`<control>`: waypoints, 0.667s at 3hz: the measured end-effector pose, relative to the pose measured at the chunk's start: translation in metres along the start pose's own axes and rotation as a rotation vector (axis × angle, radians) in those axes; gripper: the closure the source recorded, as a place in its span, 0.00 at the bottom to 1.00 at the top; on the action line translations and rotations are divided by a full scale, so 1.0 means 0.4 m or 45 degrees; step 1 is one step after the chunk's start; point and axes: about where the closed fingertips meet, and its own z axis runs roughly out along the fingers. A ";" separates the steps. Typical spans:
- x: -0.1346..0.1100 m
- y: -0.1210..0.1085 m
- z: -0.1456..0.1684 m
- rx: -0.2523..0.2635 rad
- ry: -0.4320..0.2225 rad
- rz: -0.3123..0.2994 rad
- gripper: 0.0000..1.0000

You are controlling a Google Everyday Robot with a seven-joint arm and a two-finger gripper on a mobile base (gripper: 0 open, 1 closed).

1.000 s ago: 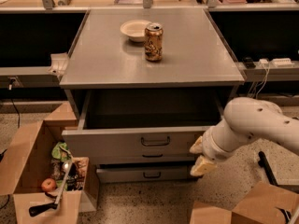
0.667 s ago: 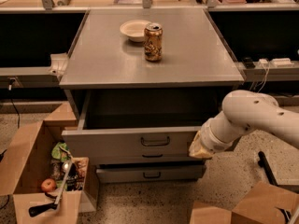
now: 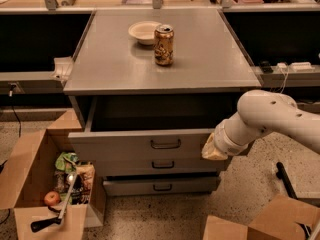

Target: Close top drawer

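Top drawer risk: the top drawer point(image 3: 120, 145) is pulled well out of the cabinet, and the contact point appears to be far to the right of its handle point(image 3: 165, 144). My judgement is that an off-centre push could skew the drawer on its runners and jam it, or the gripper could slide off the right edge.
Gripper: the gripper point(image 3: 214, 150), a tan tip at the end of a white arm point(image 3: 270, 119), sits at the right end of the top drawer's front and seems to touch it. It is nearly closed. It does not appear to hold anything.
Top drawer position: open, with its dark inside showing empty below the cabinet top point(image 3: 215, 64).
Lower drawers: the middle drawer point(image 3: 125, 167) looks nearly shut. The bottom drawer point(image 3: 130, 186) stands out slightly.
On top: a drink can point(image 3: 163, 45) stands upright just beside a pale bowl point(image 3: 143, 32), both well back from the front edge.
Floor, left: an open cardboard box point(image 3: 30, 159) holds an apple point(image 3: 52, 198) and other clutter, close to the drawer's left corner.
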 end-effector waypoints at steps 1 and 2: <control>0.000 0.000 0.000 0.000 0.000 0.000 0.62; 0.000 0.000 0.000 0.000 0.000 0.000 0.39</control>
